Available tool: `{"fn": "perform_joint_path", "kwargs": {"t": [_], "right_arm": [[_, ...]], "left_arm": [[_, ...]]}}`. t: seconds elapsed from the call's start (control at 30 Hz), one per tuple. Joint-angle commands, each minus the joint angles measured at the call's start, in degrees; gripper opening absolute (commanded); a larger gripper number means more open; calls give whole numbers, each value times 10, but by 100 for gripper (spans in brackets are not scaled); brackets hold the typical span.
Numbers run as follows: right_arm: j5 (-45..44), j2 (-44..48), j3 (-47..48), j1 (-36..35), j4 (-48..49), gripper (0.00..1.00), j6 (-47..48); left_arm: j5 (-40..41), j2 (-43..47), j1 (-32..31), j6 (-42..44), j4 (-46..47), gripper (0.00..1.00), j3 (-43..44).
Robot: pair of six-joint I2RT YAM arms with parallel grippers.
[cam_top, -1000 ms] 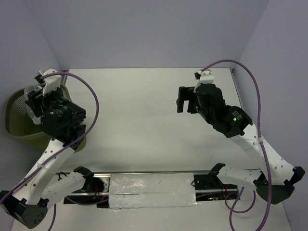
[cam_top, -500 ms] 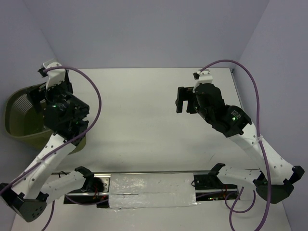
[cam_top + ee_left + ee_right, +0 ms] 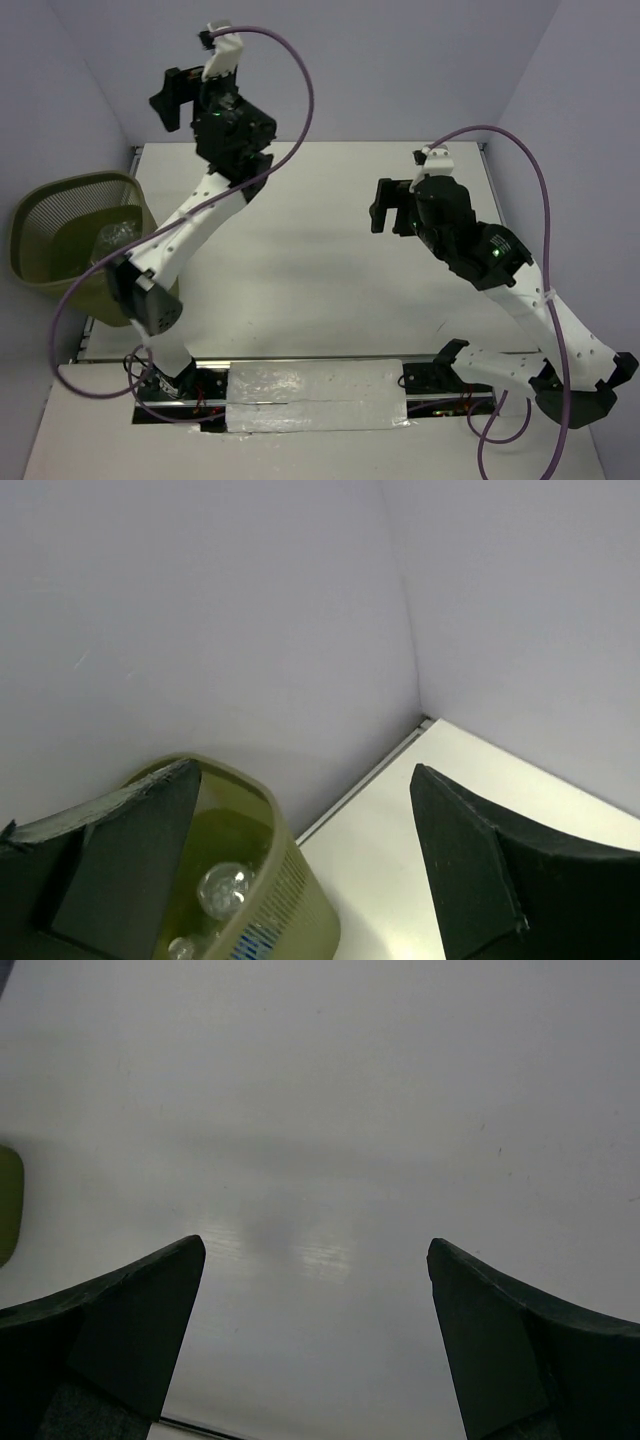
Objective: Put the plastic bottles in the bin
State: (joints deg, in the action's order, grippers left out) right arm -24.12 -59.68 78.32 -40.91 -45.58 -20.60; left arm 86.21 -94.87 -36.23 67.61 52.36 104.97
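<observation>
Bottles [image 3: 117, 236]: clear, inside bin [image 3: 45, 235], frame left | handling: likely light, thin-walled, slippery, crushable; grip mid-body | left gripper [image 3: 170, 97]: apart, empty, upper left | right gripper [image 3: 384, 206]: apart, empty, right-centre

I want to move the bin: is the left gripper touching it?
Apart. The top external view shows the left gripper up by the back wall, far from the rim of the bin.
</observation>
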Motion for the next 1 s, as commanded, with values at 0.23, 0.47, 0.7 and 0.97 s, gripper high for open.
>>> {"fn": "perform_joint_path", "kwargs": {"t": [0.23,0.47,0.7,0.97], "right_arm": [[-56,114,-15,6,-19,100,-54],[-66,150,-33,6,-28,100,-68],[-60,143,-32,7,-36,100,-75],[-49,110,-26,6,-54,100,-88]], "left_arm": [[60,-206,-3,34,17,99,197],[-15,-215,-46,-154,-200,99,264],[-185,-160,-101,-484,-610,99,330],[-429,-47,-103,-730,-823,99,248]]}}
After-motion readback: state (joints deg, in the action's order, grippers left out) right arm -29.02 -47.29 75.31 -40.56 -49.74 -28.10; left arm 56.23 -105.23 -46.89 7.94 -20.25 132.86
